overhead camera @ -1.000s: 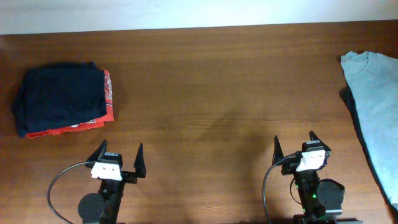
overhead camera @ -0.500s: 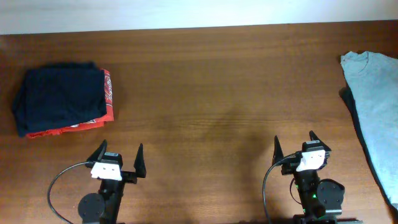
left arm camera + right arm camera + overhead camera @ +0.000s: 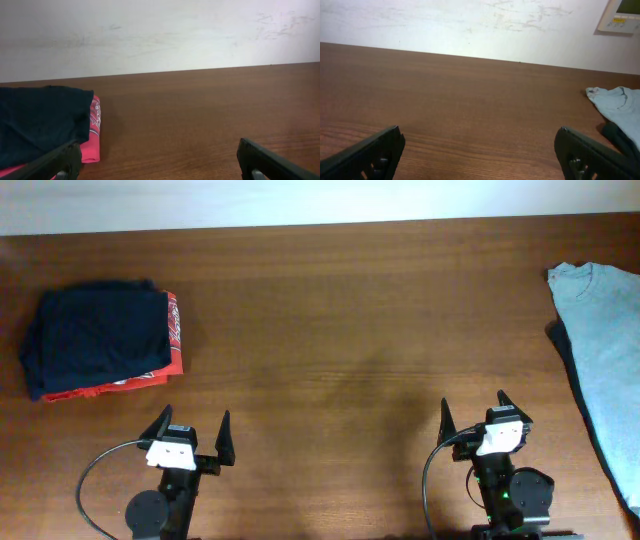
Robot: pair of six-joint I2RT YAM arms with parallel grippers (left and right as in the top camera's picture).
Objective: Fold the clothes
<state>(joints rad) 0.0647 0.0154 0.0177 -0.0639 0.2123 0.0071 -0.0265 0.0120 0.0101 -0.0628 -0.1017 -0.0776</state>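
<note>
The clothes, a pale grey-blue T-shirt (image 3: 605, 350), lie flat along the table's right edge, partly cut off by the overhead view; the collar end (image 3: 619, 102) shows at the right of the right wrist view. My right gripper (image 3: 473, 408) stands open near the front edge, well left of the shirt, with only bare wood between its fingers (image 3: 592, 155). My left gripper (image 3: 192, 423) is also open and empty at the front left, its fingers (image 3: 270, 160) wide apart.
A folded stack of navy and red garments (image 3: 100, 340) sits at the left, seen again in the left wrist view (image 3: 45, 125). A dark garment (image 3: 585, 405) lies under the shirt's left edge. A white wall (image 3: 160, 35) runs behind the wooden table (image 3: 340, 310).
</note>
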